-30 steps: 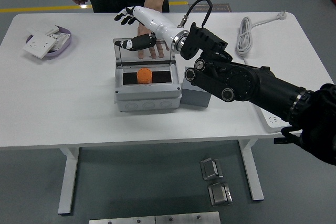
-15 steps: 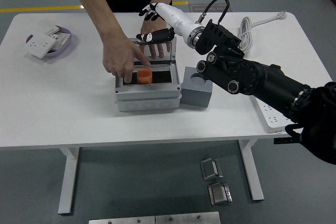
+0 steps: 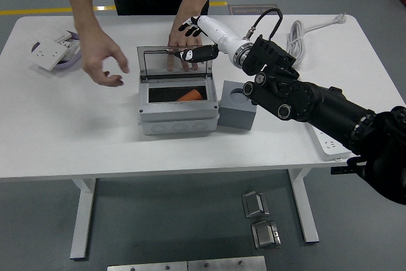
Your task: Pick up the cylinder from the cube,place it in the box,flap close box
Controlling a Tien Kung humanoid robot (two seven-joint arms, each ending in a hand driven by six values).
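Note:
The orange cylinder (image 3: 189, 96) lies tipped on its side inside the grey box (image 3: 178, 116). The box's clear lid (image 3: 172, 62) stands open and upright at the back. The grey cube (image 3: 238, 104), with a round hole in its top, stands right of the box and is bare. My right hand (image 3: 195, 41) is white with black fingertips; it hovers at the lid's right top corner, fingers spread, holding nothing. A person's hand (image 3: 179, 44) rests on the table behind the lid. The person's other hand (image 3: 103, 61) hovers left of the box. My left arm is out of view.
A purple tray (image 3: 73, 58) with white socket plates sits at the far left. A coiled white cable (image 3: 298, 41) lies at the back right. A white power strip (image 3: 326, 141) lies at the right edge under my arm.
The person's hand, which touched the cylinder in the box, has pulled away to the left. The cylinder now lies tipped over. My right hand has moved a little right and down toward the lid.

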